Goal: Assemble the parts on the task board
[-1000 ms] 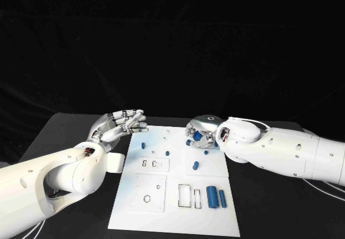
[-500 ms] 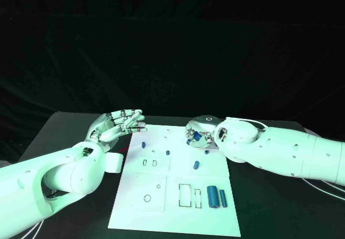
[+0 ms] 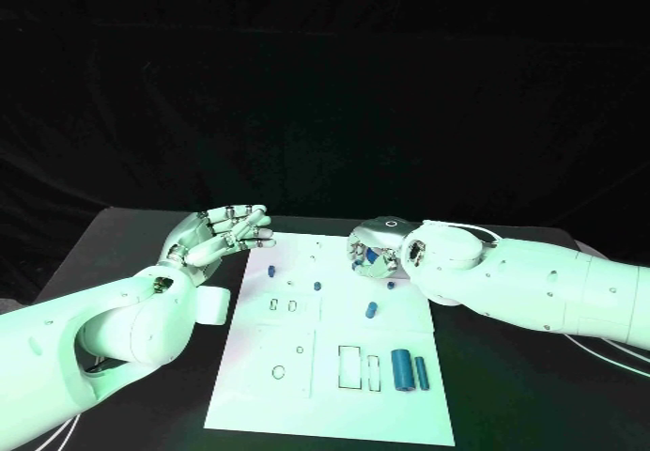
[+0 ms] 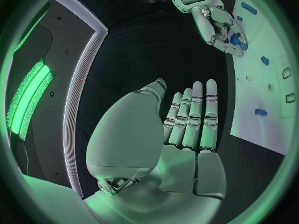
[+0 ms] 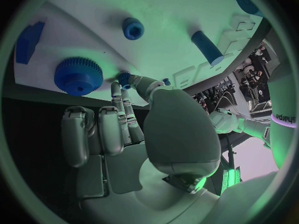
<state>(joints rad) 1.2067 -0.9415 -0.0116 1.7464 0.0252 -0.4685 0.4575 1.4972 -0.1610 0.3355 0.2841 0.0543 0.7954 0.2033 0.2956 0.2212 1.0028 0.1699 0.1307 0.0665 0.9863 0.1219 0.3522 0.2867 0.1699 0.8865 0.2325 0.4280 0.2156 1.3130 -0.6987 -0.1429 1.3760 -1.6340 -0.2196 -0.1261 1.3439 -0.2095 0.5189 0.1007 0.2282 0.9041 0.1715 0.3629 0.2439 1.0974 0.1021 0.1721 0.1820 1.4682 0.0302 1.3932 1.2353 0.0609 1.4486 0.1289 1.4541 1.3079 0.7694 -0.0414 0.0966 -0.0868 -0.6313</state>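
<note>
The white task board [image 3: 271, 413] lies in the middle of the table. My right hand [image 3: 373, 252] hovers low over its far right corner, thumb and a finger pinching a small blue gear [image 5: 124, 78]. Close by that hand on the board are a blue gear [image 5: 77, 75], a blue block [image 5: 28, 41], a round blue knob [image 5: 132, 28] and a blue cylinder [image 5: 206, 47]. My left hand [image 3: 224, 235] is held up beside the board's far left edge, fingers straight and close together, holding nothing. The left wrist view shows the right hand [image 4: 221, 27] over the board [image 4: 264, 129].
Small blue pegs [image 3: 271, 271] [image 3: 317, 285] [image 3: 368, 308] sit on the board's far half. A thick blue cylinder [image 3: 401, 369] and a thinner one [image 3: 422, 373] lie near the right edge beside rectangular slots [image 3: 349, 368]. The black table [image 3: 122, 254] surrounds the board.
The right hand has stayed over the board's far right corner, shifting only slightly. The left hand has not visibly moved.
</note>
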